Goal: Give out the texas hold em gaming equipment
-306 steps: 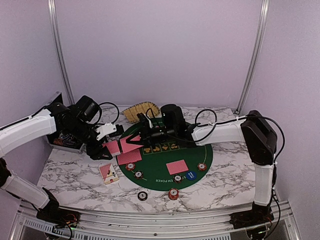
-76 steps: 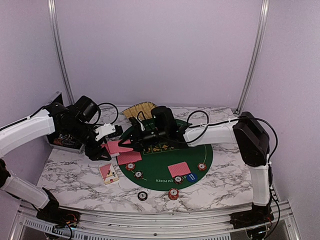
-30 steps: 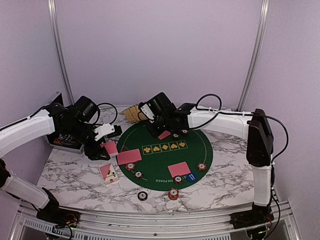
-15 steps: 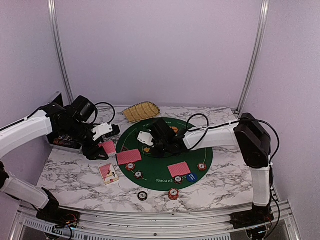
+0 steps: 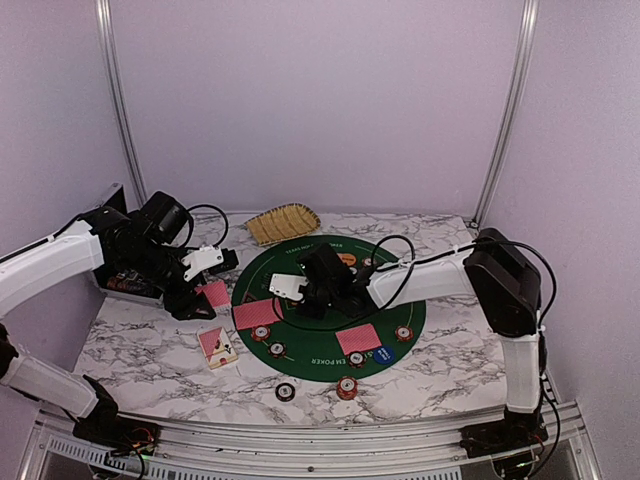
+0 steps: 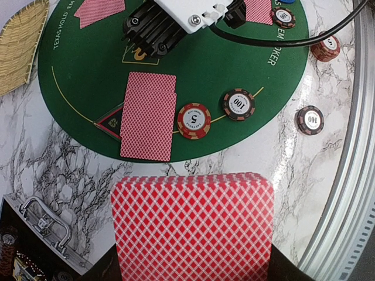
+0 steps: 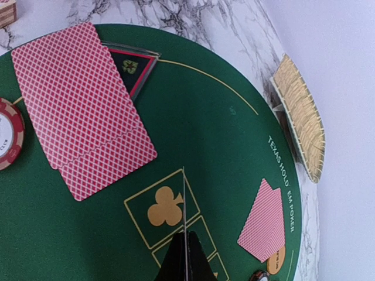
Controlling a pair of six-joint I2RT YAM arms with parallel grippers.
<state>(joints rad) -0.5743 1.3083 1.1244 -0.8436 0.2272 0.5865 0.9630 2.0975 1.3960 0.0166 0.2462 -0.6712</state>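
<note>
Dealing is in hand: my left end effector (image 6: pixel 193 274) is clamped on the deck (image 6: pixel 192 222) just left of the mat (image 7: pixel 222 134), my right end effector (image 7: pixel 186 257) pinches one card (image 7: pixel 184 199) edge-on above the club box (image 7: pixel 162 212), so next, I judge, lower and release it flat.

Glossy marbled desk (image 6: pixel 47 158), matt green felt mat (image 7: pixel 205 117), rough woven straw basket (image 7: pixel 302 117), smooth slick paper cards (image 6: pixel 193 228), shiny metal-handled case (image 6: pixel 23 234).
</note>
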